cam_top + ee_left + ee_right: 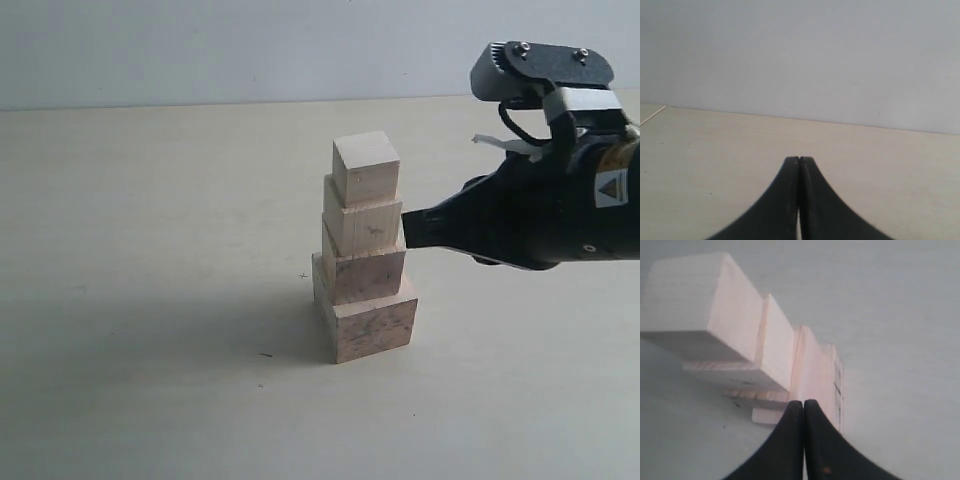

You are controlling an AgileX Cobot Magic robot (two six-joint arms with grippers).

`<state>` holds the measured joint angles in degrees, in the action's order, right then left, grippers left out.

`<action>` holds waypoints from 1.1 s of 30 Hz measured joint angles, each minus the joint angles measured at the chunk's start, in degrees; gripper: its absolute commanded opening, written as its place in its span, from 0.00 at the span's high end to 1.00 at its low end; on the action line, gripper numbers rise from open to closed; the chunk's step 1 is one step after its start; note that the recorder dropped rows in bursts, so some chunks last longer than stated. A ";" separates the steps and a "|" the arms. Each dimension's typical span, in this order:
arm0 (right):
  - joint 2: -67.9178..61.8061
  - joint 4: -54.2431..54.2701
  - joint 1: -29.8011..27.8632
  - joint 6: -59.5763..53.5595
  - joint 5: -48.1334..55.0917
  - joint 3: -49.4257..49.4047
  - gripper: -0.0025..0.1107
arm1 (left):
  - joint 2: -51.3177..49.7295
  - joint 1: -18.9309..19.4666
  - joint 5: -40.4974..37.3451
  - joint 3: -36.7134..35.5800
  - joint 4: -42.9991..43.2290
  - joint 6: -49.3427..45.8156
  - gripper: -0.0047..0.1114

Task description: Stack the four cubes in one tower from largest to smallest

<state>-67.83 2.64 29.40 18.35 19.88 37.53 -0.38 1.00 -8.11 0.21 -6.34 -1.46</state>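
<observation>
The pale table [120, 250] fills most of what I can see, and the tower [365, 250] stands near its middle. Next in bulk is the right arm [560, 220], reaching in at a downward slant from the side. Its right gripper [405, 232] has both black jaws pressed together with nothing between them, so it carries no cube. The tip sits at the tower's side, about where the 2 middle cubes meet. From here I can't tell whether it touches the wood or stops just short. Closed jaws can push but not lift, so I'd judge it is placed for a nudge to square the stack.

All 4 cubes are up. The largest cube [372, 325], speckled pinkish-tan, lies flat on the table as the base. The 2nd cube [365, 272], also speckled, rests on it. The paler 3rd cube [362, 225] comes next, and the smallest cube [366, 168] caps it. Putting wide under narrow keeps each block's weight over its support. The ledges are uneven, so the cubes are not quite centred. The stacking itself looks finished to me.

The left gripper [799, 159] is closed too and empty. It points over bare table, with the tower nowhere in its view.
</observation>
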 measured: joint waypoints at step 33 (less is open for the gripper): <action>1.39 -8.26 13.51 -1.85 -10.39 -3.58 0.98 | 0.00 0.00 0.00 0.00 0.00 0.00 0.96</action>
<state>-66.43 -5.62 42.91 16.50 9.50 33.95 -0.38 1.00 -8.11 0.21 -6.34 -1.46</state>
